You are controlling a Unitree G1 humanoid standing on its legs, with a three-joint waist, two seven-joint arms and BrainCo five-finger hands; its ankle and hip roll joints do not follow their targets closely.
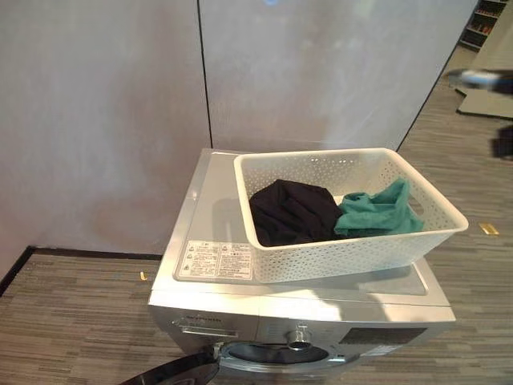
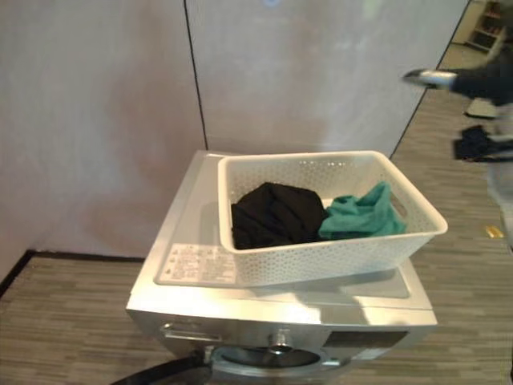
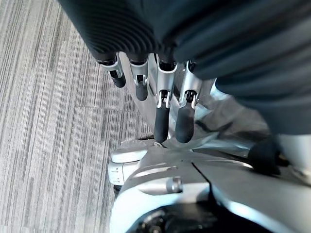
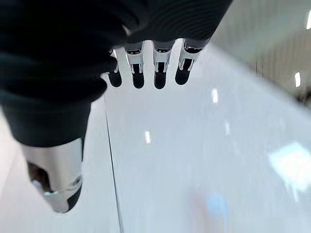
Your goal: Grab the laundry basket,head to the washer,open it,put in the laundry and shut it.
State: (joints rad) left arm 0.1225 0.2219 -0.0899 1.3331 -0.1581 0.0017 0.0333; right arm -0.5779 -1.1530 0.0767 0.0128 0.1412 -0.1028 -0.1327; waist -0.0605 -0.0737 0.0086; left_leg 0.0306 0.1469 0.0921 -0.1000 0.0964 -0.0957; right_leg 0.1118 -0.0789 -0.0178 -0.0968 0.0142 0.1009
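Basket (image 1: 353, 241) of white perforated plastic, rectangular, sits on the flat top of the silver front-loading washing machine (image 1: 200, 233), skewed so its right corner overhangs the machine's edge. Inside it lie a crumpled black garment (image 1: 292, 210) and, touching it on the right, a teal cloth (image 1: 381, 210) draped up towards the right wall. Neither hand is on the basket. The left hand (image 3: 167, 104) hangs low with its fingers straight and relaxed, holding nothing, above the grey striped carpet floor (image 3: 43, 121). The right hand (image 4: 146, 73) is raised towards the pale panelled wall (image 1: 96, 104), fingers loosely extended and empty; it also shows blurred at the upper right of the head views. At the bottom edge of the left eye view the round dark washer door (image 1: 172, 372) appears swung out from the drum opening (image 1: 276, 353). By these signs the carrying and the walk to the washer are done, and the door seems already open. What remains, as I judge it, is lifting both pieces of laundry out of the basket, pushing them into the drum, and swinging the door closed
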